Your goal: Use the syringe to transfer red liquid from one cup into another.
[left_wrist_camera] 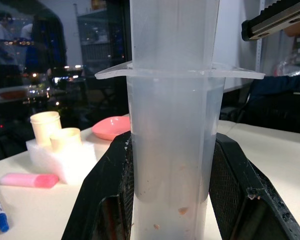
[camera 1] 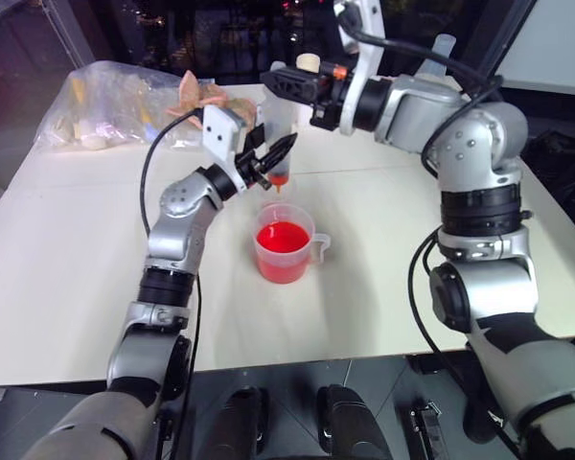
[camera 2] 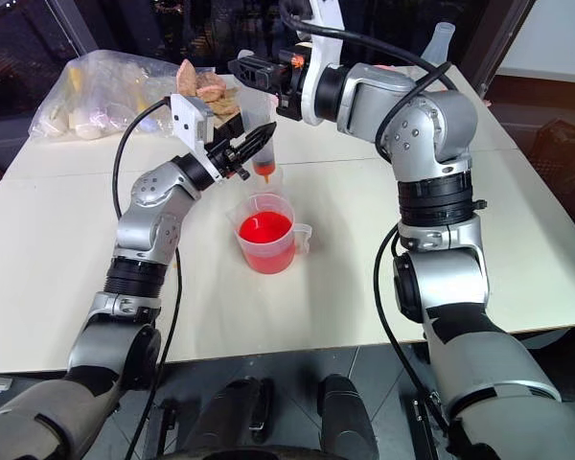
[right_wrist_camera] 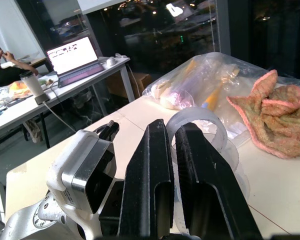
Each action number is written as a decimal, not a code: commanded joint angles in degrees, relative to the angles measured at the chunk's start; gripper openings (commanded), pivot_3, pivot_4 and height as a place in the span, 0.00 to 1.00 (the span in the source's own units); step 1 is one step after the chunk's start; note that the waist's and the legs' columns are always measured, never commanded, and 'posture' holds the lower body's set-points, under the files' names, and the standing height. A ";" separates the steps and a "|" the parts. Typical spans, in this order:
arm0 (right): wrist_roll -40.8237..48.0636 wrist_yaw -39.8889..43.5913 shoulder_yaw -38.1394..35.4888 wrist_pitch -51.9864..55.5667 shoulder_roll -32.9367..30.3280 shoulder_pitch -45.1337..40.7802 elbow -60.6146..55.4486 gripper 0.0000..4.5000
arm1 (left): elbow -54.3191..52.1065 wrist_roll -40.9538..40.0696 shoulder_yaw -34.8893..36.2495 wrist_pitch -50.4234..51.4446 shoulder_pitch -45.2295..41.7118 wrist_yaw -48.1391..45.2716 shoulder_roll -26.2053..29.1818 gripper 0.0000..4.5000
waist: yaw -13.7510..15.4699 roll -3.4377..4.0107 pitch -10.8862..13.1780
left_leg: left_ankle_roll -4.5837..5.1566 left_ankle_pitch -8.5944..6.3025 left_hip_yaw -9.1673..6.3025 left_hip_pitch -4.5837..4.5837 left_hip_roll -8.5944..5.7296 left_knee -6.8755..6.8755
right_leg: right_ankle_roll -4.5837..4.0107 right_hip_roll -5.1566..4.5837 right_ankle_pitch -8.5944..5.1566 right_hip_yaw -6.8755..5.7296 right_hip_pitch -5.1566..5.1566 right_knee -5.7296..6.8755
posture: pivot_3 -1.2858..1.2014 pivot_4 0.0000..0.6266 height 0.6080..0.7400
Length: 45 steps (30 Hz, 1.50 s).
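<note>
Left wrist view: pink bowl (left_wrist_camera: 111, 127) behind syringe (left_wrist_camera: 171, 125).

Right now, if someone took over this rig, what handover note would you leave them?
Left gripper: fingers shut on the syringe barrel, held upright, orange tip just above the handled cup.
Right gripper: fingers shut on the plunger's top ring.
Handled cup stands mid-table, red liquid in it. The barrel looks clear in the left wrist view.
Done: syringe picked up, held over the receiving cup, plunger gripped.
Left: push the plunger down, empty the remaining liquid into the handled cup.
</note>
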 commanded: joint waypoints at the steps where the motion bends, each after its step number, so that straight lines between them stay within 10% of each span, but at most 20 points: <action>1: -1.07 0.94 -0.27 0.44 0.84 -1.39 -0.22 0.01 | -2.87 -0.81 0.28 -0.37 -1.14 -0.25 -0.27 0.33 | 0.00 0.00 0.00 | 0.00 0.00 0.00 0.00 0.00 0.00 | 0.00 0.00 0.00 0.00 0.00 0.00 | 0.52 0.24 1.00; 45: -7.83 2.79 -1.74 2.65 5.89 3.97 5.01 0.01 | -10.38 -3.97 3.04 8.36 -2.15 1.00 1.75 0.33 | -0.10 0.00 0.00 | -0.19 0.11 0.00 0.00 0.00 0.00 | 0.00 0.00 0.00 0.00 -0.03 0.07 | 0.52 0.24 1.00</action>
